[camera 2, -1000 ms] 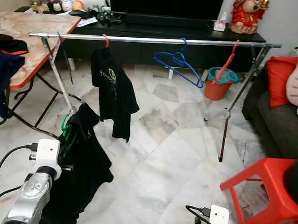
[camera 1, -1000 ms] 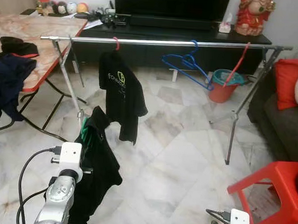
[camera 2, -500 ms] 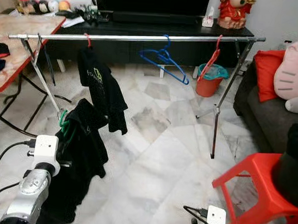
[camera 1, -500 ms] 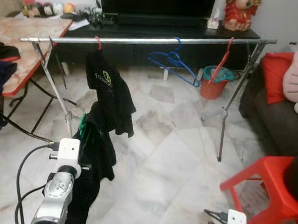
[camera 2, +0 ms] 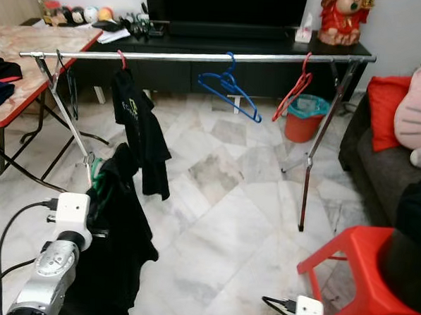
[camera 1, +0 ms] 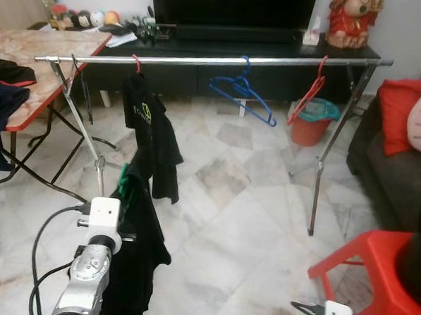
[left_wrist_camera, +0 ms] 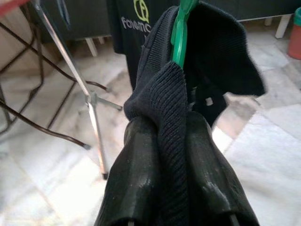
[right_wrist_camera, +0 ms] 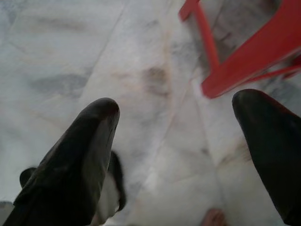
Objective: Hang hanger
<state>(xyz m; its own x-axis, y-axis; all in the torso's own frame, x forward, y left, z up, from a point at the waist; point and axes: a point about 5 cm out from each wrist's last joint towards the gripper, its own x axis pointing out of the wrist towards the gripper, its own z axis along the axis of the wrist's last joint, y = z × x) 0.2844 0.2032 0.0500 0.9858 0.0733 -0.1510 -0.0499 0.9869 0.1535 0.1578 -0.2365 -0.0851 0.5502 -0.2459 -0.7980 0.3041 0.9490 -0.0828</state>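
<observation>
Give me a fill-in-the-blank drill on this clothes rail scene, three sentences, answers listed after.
1. The left gripper is shut on a black garment that hangs on a ____ hanger.
2. The black T-shirt on the rail hangs from a ____ hanger.
3. The right gripper, jaws open, hangs over the floor near a red ____.

Missing words: green; red; stool

Silver metal clothes rail (camera 1: 272, 61) spanning the upper frame

It carries a black printed T-shirt (camera 1: 150, 137) at left, a blue plastic hanger (camera 1: 243, 97) mid-rail, a red hanger (camera 1: 310, 93) at right.
</observation>
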